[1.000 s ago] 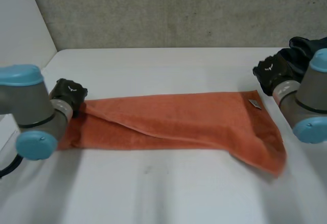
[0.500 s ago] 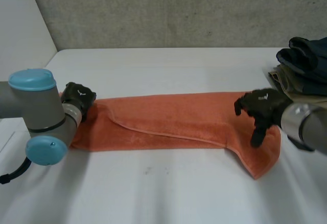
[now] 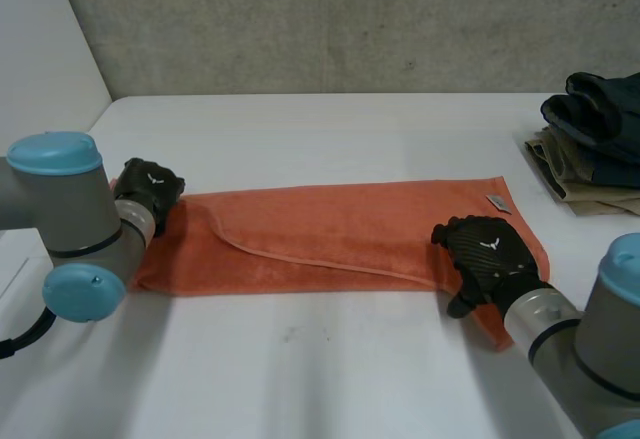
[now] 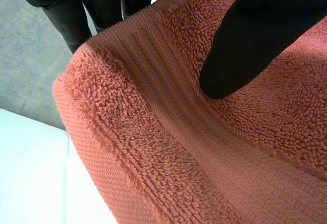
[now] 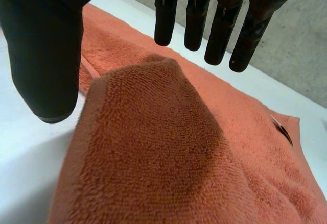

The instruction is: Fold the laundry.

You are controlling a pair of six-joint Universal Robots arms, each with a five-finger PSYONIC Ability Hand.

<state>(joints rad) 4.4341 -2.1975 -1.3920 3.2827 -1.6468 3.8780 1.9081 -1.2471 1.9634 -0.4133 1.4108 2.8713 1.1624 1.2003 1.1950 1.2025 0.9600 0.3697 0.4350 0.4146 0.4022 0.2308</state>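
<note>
Across the white table (image 3: 320, 359) the orange towel (image 3: 330, 234) lies folded lengthwise. Its long axis runs from the left hand (image 3: 150, 191) at one end to the right hand (image 3: 487, 257) at the other. The left wrist view shows that hand's thumb (image 4: 245, 45) and fingers (image 4: 71, 15) pinching the towel's ribbed end. The right wrist view shows straight, spread fingers (image 5: 166, 22) over a raised towel corner. A pile of clothes (image 3: 590, 139) lies beyond the towel's right-hand end.

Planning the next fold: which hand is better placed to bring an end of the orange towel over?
Probably the left hand: it pinches one end of the orange towel between thumb and fingers. The right hand hangs open over the other end.
</note>
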